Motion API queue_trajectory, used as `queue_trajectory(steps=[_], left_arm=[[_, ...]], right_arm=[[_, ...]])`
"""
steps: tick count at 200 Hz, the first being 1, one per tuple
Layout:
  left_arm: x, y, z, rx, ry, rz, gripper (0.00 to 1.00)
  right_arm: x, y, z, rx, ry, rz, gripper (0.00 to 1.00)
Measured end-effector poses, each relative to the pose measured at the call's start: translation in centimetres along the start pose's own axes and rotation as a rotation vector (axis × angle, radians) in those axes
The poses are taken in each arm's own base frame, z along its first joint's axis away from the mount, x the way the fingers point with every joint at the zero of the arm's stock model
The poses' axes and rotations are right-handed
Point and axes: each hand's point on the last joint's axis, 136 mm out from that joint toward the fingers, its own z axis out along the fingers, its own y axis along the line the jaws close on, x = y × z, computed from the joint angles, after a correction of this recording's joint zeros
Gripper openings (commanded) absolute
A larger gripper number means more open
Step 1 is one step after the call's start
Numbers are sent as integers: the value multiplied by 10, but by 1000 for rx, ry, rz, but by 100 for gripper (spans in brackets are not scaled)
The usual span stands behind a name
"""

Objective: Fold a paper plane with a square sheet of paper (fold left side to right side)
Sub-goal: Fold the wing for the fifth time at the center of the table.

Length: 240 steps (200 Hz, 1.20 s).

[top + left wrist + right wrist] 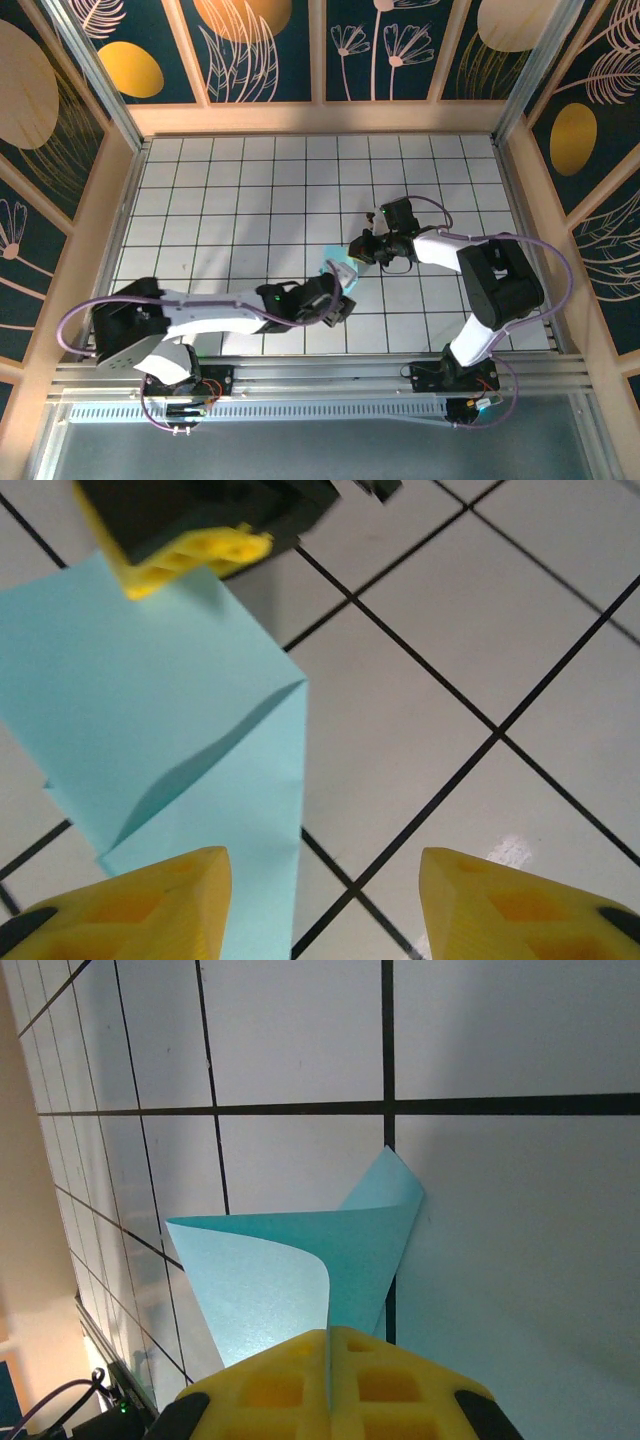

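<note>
Right fingers (270, 1385) pinch blue paper (300, 1250); white gridded table (200, 200), floral walls (260, 50).

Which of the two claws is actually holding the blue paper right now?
The right claw: its yellow fingers are pressed shut on the light-blue sheet of paper. The left claw stands open, fingers apart, gripping nothing.

**One high camera, two close ones**

The top camera sits above and behind the arm bases, looking down over the whole tiled surface (200, 200). Each wrist camera looks along its own yellow jaws, very near the tiles. All three views share the light-blue paper (150, 710) near the surface's middle; the left wrist view faces the right jaws.
</note>
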Motion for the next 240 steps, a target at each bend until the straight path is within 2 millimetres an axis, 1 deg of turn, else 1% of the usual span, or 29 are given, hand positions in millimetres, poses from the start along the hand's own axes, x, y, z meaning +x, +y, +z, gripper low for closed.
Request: queue_trajectory(steps=[21,52,75,103,126,168,240], left_arm=[[9,-4,16,-77,58,59,54],[19,4,34,-209,124,129,55],[24,12,39,-282,156,166,55],[29,19,41,-334,178,193,51],[33,24,40,-355,194,207,44],[33,24,39,-363,191,208,27],[35,23,40,-362,187,197,5]], right_arm=[[0,0,0,1,0,8,0],[0,-1,0,3,-1,20,0],[0,0,0,3,-1,21,0],[0,0,0,3,-1,21,0],[-1,-1,0,5,-2,21,0],[-4,0,1,10,-4,22,0],[-3,-7,1,42,-5,36,1]])
